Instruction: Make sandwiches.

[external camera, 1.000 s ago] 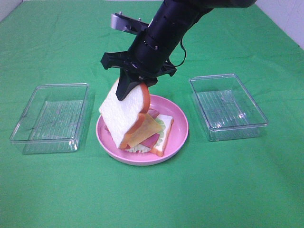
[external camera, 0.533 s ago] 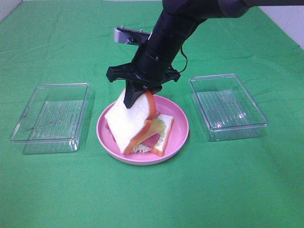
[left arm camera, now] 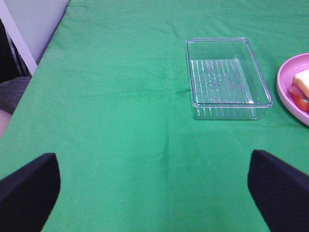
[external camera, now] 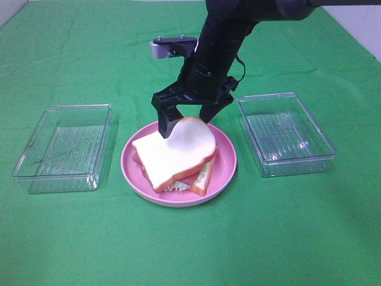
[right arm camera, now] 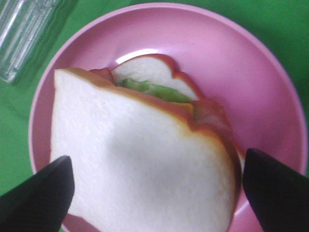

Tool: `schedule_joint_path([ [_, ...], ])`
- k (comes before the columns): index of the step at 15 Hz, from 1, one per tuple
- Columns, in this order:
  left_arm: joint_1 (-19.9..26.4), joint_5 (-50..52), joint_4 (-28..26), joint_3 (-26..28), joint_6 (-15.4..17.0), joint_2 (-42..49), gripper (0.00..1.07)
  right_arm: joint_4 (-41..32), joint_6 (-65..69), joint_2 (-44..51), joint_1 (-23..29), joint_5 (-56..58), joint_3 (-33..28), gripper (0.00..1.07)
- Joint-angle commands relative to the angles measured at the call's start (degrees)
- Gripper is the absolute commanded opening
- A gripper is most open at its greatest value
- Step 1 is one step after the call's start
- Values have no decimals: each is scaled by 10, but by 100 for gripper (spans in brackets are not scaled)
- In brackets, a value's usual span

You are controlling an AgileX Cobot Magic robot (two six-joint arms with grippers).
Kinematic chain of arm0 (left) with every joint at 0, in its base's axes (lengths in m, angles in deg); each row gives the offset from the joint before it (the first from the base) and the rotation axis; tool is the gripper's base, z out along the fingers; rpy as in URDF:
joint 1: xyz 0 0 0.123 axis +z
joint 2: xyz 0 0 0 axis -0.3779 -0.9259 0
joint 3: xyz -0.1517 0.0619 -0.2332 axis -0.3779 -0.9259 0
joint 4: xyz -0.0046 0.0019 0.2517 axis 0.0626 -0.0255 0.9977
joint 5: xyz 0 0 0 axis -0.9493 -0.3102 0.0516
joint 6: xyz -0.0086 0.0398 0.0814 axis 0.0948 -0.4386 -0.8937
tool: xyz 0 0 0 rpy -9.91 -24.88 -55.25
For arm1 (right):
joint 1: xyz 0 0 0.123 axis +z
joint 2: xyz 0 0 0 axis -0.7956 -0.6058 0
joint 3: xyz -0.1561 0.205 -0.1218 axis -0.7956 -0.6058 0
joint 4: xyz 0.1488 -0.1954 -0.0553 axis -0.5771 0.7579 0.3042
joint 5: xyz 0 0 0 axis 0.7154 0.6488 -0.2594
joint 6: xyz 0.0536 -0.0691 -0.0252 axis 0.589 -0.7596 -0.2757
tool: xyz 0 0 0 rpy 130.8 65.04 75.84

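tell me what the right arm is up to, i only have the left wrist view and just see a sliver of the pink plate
observer: The right gripper hangs over the round pink plate, its fingers spread wide apart.
operator: is it holding anything
observer: No. The white top bread slice with orange-brown crust rests on the stack on the plate, between the fingers but not pinched.
operator: what's under that slice
observer: A green lettuce leaf and a bottom bread slice peek out at one edge.
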State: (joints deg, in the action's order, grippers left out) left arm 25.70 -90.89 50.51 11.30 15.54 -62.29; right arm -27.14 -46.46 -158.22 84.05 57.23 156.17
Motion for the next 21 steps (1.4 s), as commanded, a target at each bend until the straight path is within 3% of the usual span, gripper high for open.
schedule_joint_path([
  [1,1,1,-3,-1,-1,7,101,70,14,41,-1,11,8,91],
  [4,1,1,-3,-1,-1,7,101,146,79,52,-1,84,73,91],
  [7,1,1,-3,-1,-1,7,101,154,85,52,-1,160,117,91],
  [9,1,1,-3,-1,-1,7,101,162,81,71,-1,209,123,91],
  [15,1,1,-3,-1,-1,7,101,158,114,167,-1,209,117,91],
  [17,1,1,-3,-1,-1,7,101,156,114,219,-1,209,83,91],
  [21,1,1,-3,-1,-1,7,101,132,114,370,-1,209,-102,91],
])
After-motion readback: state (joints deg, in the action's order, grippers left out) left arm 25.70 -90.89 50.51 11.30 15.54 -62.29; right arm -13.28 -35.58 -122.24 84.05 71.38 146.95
